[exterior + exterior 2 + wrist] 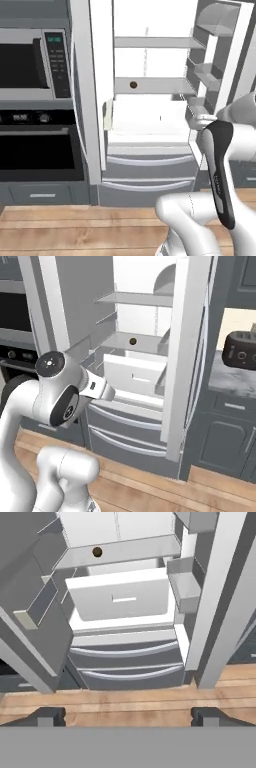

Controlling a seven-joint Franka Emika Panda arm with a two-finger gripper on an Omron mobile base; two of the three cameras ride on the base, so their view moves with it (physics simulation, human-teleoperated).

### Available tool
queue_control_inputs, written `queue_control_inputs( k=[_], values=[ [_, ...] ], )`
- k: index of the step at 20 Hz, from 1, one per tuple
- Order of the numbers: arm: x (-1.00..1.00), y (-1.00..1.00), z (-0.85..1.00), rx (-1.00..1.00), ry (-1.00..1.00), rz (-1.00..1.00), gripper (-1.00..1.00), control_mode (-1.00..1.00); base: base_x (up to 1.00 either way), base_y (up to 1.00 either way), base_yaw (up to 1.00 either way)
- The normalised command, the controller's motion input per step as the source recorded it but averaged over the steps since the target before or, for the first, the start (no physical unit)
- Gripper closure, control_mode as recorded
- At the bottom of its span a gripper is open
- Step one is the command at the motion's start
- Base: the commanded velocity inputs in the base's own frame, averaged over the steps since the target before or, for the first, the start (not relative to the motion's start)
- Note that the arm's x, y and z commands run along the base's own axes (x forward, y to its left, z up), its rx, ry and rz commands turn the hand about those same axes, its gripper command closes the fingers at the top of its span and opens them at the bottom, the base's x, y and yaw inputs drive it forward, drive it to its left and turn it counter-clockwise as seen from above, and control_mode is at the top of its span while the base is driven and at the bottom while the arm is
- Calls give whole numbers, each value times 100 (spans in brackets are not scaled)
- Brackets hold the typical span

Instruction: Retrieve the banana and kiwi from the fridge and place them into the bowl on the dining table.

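We are in a home kitchen. Before us stands a tall grey steel French-door fridge (150,165) with both doors swung open, white shelves inside and two lower drawers. To its left we see a built-in steel-framed microwave with a keypad (35,62) above a dark wall oven (37,150). On the right sits a dark grey cabinet counter with a marbled top (232,381). Pale wood plank flooring (125,704) runs underfoot.

Open fridge (150,165) doors leave its shelves reachable.
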Motion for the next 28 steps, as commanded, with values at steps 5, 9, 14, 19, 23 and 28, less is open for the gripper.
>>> queue_control_inputs(
  k=[5, 9, 14, 19, 23, 28],
  values=[
    [0, 0, 0, 0, 0, 0, -100, 100, 49, 41, -17],
    [0, 0, 0, 0, 0, 0, -100, 100, 51, -16, 0],
    [0, 0, 0, 0, 0, 0, -100, 100, 60, -7, 6],
    [0, 0, 0, 0, 0, 0, -100, 100, 70, 0, 4],
    [0, 0, 0, 0, 0, 0, -100, 100, 64, 0, 0],
    [0, 0, 0, 0, 0, 0, -100, 100, 52, 4, 0]
  ],
)
